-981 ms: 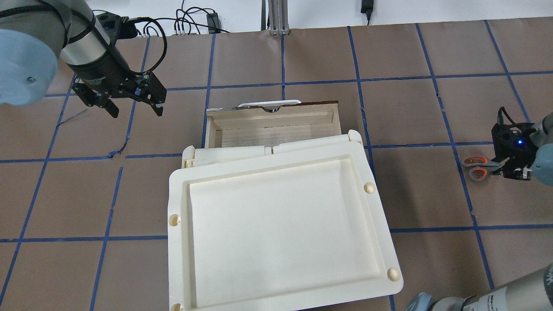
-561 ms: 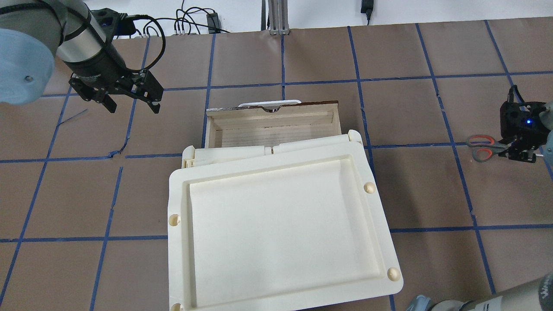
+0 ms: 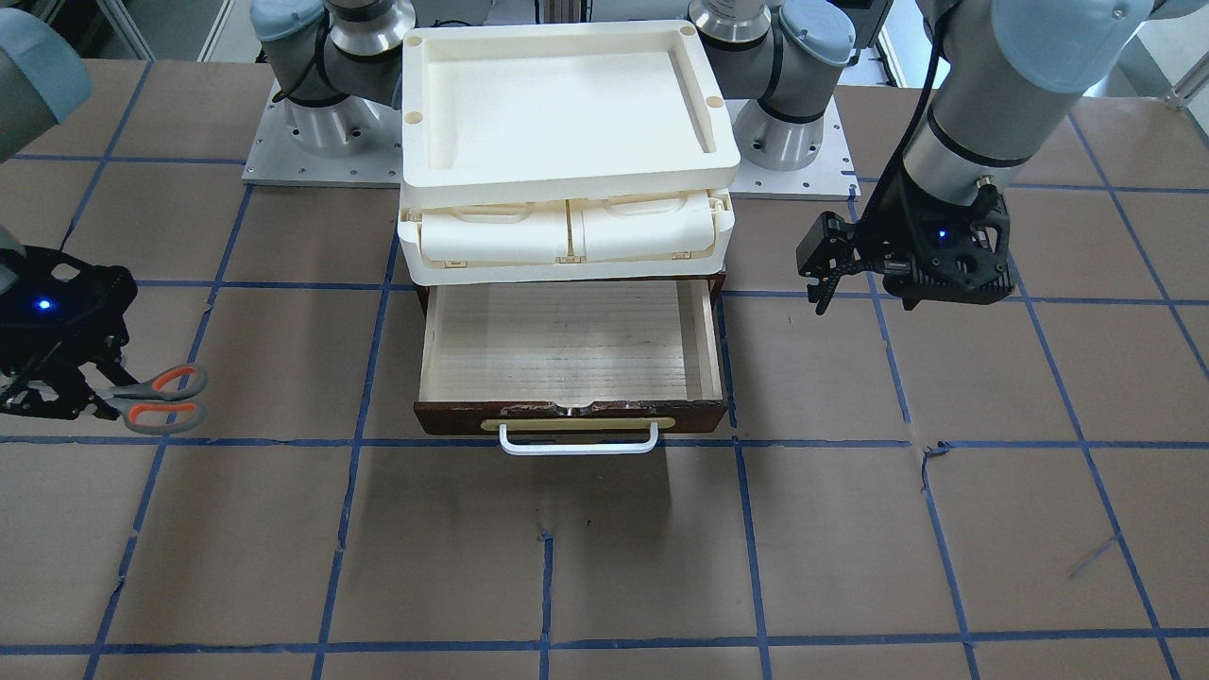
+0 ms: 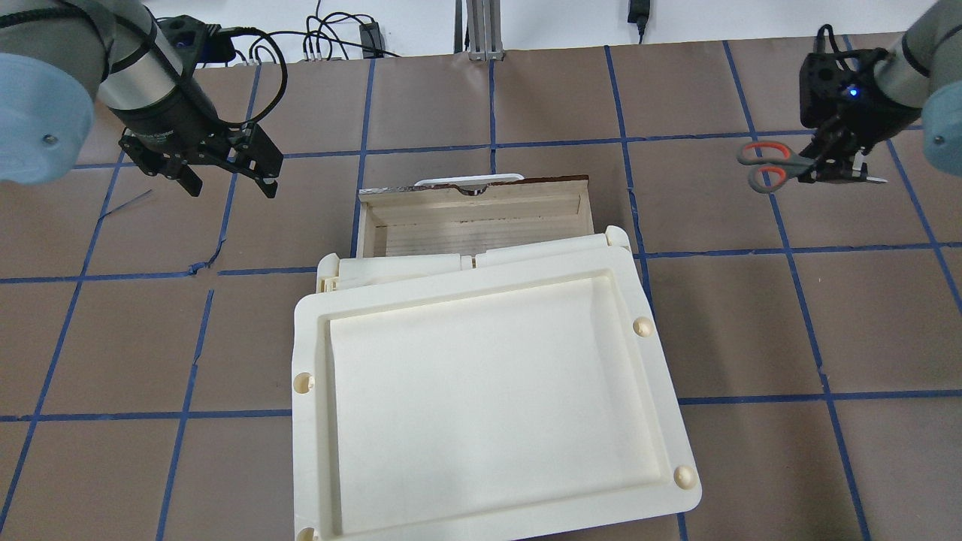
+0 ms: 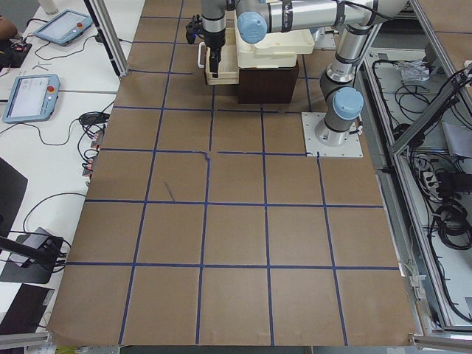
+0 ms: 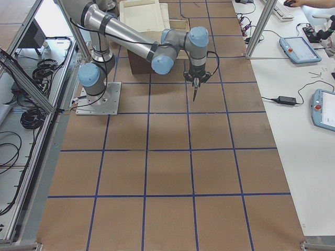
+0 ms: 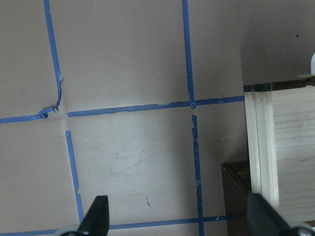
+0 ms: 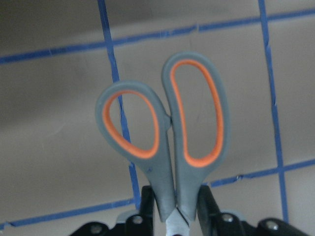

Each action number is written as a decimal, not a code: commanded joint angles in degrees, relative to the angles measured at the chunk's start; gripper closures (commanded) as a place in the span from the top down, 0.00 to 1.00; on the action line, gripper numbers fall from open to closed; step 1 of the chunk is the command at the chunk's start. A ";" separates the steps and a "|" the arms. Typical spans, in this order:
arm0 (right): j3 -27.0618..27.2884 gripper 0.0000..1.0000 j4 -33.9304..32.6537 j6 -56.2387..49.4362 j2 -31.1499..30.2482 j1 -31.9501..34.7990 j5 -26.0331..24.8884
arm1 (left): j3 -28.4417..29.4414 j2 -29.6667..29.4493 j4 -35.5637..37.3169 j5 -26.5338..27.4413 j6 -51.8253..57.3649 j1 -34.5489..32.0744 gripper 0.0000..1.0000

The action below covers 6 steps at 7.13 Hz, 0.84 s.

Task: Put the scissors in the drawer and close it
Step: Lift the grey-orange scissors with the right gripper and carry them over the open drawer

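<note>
Scissors (image 4: 766,165) hang above the brown paper on the robot's right side of the bench, well apart from the drawer (image 3: 708,340) and roughly level with its front. The right gripper (image 4: 825,161) is clamped on them just behind the orange-and-grey loops, which point toward the drawer. From the right wrist camera the loops (image 8: 167,132) fill the view, and the blades are hidden between the fingers (image 8: 206,204); only a thin tip pokes out past the gripper when seen from overhead. Small lettering on the left arm's dark collar is too fine to read. The drawer is pulled out toward the operators' edge, white bar handle (image 3: 578,442) forward and pale wood floor showing. Its back part is covered by the cream tray-topped box (image 4: 310,353), so from overhead only a strip of the inside can be seen. Taped brown paper (image 4: 699,203) stretches between scissors and drawer. On the drawer's other side the left gripper (image 4: 233,186) hovers near the front corner, its jaws spread wide over the paper.
</note>
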 commanded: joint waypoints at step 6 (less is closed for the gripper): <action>-7.36 0.00 4.73 23.14 2.07 31.02 -0.19 | -0.17 0.00 -0.07 0.00 -0.09 0.01 1.00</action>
